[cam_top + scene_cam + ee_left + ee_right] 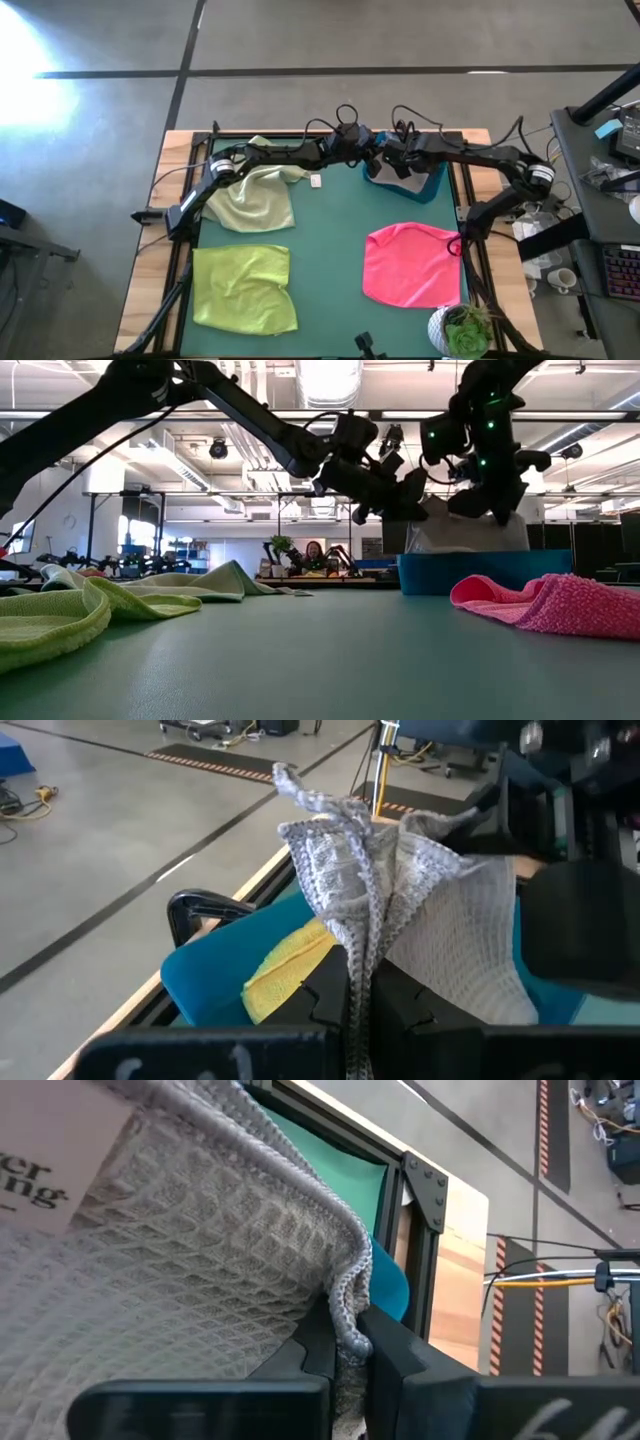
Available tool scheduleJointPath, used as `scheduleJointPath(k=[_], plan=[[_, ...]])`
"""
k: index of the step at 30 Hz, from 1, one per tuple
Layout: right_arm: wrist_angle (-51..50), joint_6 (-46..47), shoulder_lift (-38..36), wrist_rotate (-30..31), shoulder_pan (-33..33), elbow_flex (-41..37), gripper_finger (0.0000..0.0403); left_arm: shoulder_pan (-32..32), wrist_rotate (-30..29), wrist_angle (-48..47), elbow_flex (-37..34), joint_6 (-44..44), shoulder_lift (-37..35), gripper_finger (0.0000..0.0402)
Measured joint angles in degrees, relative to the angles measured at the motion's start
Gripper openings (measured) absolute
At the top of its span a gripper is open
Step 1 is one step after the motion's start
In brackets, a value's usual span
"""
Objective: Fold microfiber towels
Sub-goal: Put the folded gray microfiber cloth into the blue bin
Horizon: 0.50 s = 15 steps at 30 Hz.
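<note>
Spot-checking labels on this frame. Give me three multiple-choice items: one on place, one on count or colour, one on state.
1. Where is the hot pink towel in the high view?
A. in the blue bin
B. flat on the mat on the right arm's side
C. under the pale green towel

2. How many towels lie spread on the green mat?
A. one
B. three
C. five

3. What do both end effectors hold?
A. nothing, both open
B. the yellow towel
C. the light grey towel, both shut on it

Answers: 1 B, it lies alone near the potted plant. 2 B: pale green, lime green, pink. 3 C: left end effector and right end effector each pinch the light grey towel over the blue bin.
</note>
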Motion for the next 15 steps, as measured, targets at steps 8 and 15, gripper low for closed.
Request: scheduleJointPath(k=[8,15], plan=[[-4.79,1.25,-2.79,-3.02,-0.09,-0.12,0.0013,0.06,-1.19,-0.05,-0.19,4.45,0.00,0.0024],[-3.83,-1.65,-3.05,-3.32,-0.81,-2.16,0.0013,0.37,-2.50,-0.09,-0.26,4.39,-0.13,0.0081]])
